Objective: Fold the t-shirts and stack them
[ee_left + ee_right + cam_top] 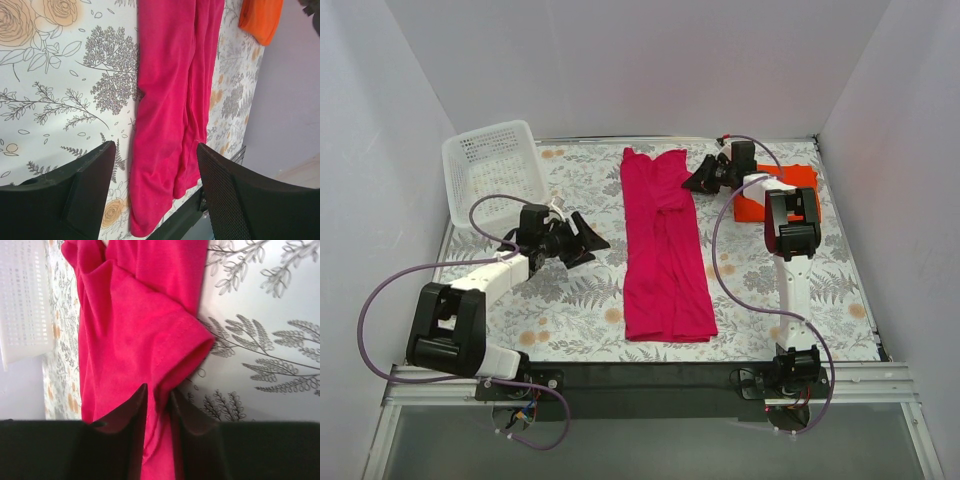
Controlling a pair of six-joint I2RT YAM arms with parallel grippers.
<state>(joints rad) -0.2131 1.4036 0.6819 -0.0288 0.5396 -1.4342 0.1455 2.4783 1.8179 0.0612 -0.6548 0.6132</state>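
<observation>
Right tool [159, 390] lets go of sleeve [170, 340] of pink shirt [665, 240], left tool [156, 150] spread beside shirt; looks mid-fold, next both tools to shirt's near end

Floral-print worktop [570, 300], carrying magenta-pink t-shirt [665, 250] lengthwise mid-surface, orange-red t-shirt [800, 178] at far right, white basket [495, 165] at far-left corner.

A white perforated plastic basket [495, 170] is seen at the far left corner of the table, its open side shown to the overhead camera and its holed walls lit through. Under the basket, and spread out to its right, a pale cloth [570, 300] printed with grey ferns and tan roses is laid. Plain white walls [640, 60] are set just behind the basket and beside it. Well nearer than the basket, a black strip [650, 375] is fixed along the front edge.
</observation>
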